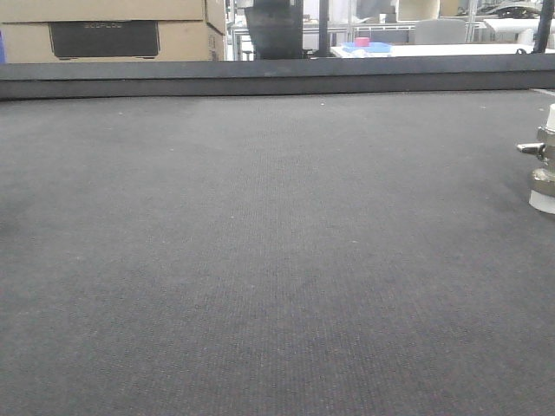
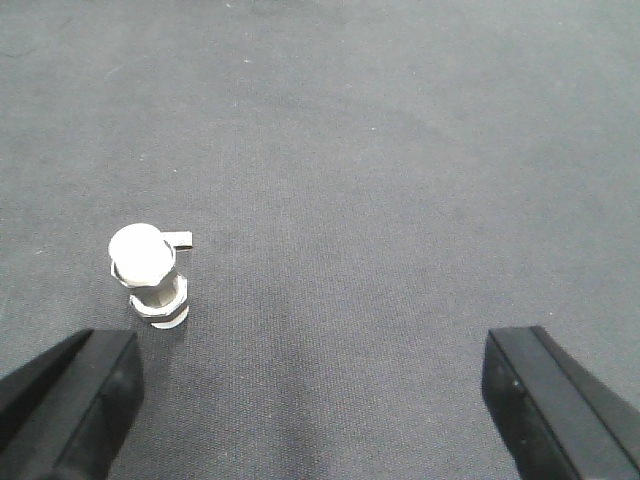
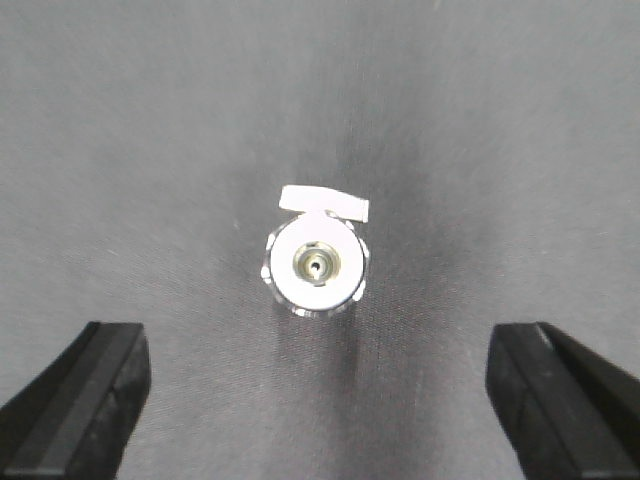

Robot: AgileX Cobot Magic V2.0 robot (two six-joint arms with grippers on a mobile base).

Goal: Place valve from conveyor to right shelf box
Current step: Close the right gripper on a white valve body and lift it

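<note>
Silvery metal forms the faceted collar of the valve (image 3: 316,265), which stands upright on the conveyor (image 1: 260,260). In the right wrist view it sits just below the frame's centre, seen end-on: a round white plastic face with a small metallic bore in the middle, ringed by the bright collar. Its short flat lever (image 3: 325,202) juts toward the top of the frame and reads pale in the glare. In the left wrist view the valve is at the lower left, with a smooth domed white cap on top and the lever pointing right. In the front view it is cut off by the right edge at mid-height, lever pointing left, with a cloudy white end piece touching the belt. No writing can be made out on it. The belt is dark grey with a fine woven, slightly speckled texture, and a smooth dark rail (image 1: 260,78) borders its far side. The right gripper (image 3: 315,400) has its 2 matte black, wedge-shaped fingers spread wide at the bottom corners, with the valve between them, higher in the frame, and untouched. The left gripper (image 2: 310,400) is likewise spread wide and holds nothing, the valve just above its left finger. Beyond the rail, at the upper left, is a cardboard box (image 1: 186,35) bearing a dark panel (image 1: 104,39) whose faint lettering is unreadable. At upper centre-right a blue tray (image 1: 375,47) holds something pink.
</note>
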